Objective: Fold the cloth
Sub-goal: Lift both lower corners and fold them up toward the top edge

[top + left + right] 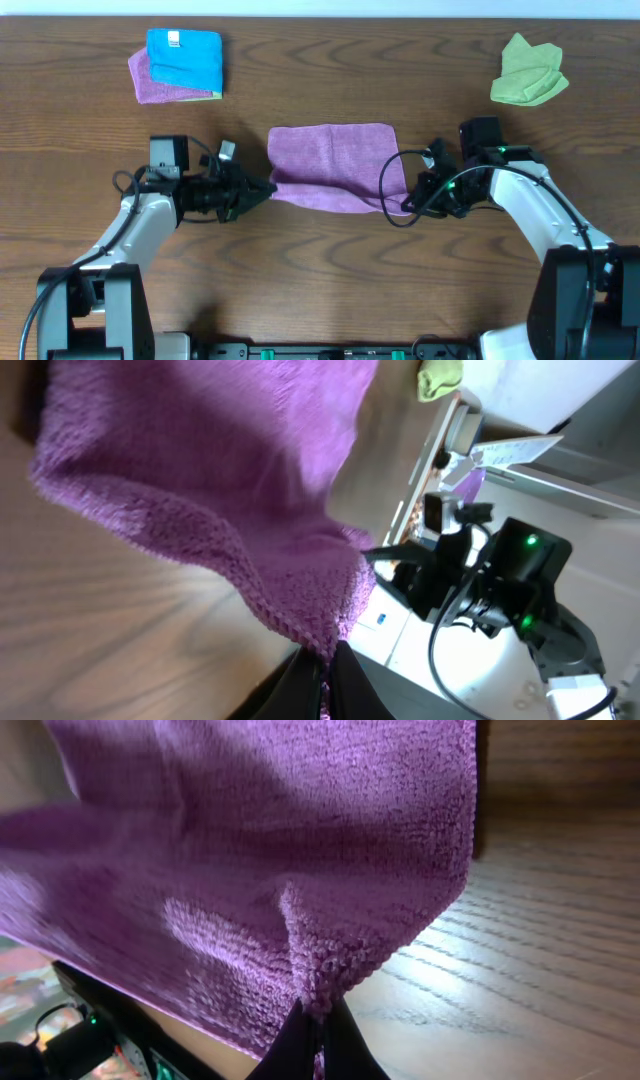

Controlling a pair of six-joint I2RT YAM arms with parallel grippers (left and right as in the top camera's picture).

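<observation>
A purple cloth [334, 165] lies in the middle of the wooden table, its near edge lifted off the surface. My left gripper [268, 188] is shut on the cloth's near left corner; in the left wrist view the cloth [200, 480] hangs from the closed fingers [327, 665]. My right gripper [408, 205] is shut on the near right corner; in the right wrist view the cloth [250, 840] rises from the pinched fingers [318, 1020]. The far edge of the cloth rests on the table.
A folded blue cloth [185, 58] lies on a folded purple cloth [145, 80] at the back left. A crumpled green cloth [528, 72] sits at the back right. The table [330, 270] is dark brown wood.
</observation>
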